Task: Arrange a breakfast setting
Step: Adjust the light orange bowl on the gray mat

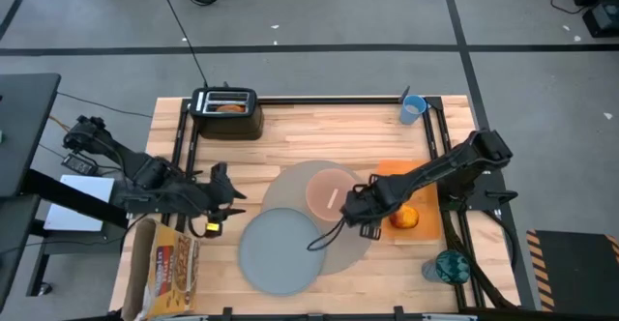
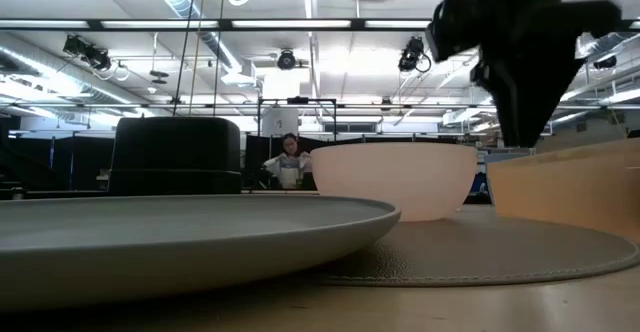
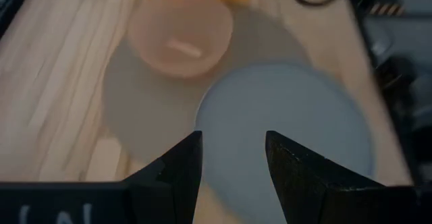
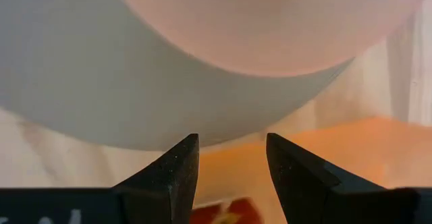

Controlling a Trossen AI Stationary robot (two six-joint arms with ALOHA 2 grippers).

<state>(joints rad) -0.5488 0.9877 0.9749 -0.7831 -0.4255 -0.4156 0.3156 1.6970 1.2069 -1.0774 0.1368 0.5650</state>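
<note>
One pink bowl (image 1: 331,193), one grey plate (image 1: 280,250), one placemat (image 1: 290,188).

Black toaster (image 1: 227,109) parked at the far edge of the wooden table (image 1: 290,137), something brownish sitting in its slot. Orange tray (image 1: 406,172) over on the right side, plus a teal glass thing (image 1: 451,265) near the front right corner. Person (image 2: 288,162) way back in the room beyond the table, under rows of ceiling lights.
</note>
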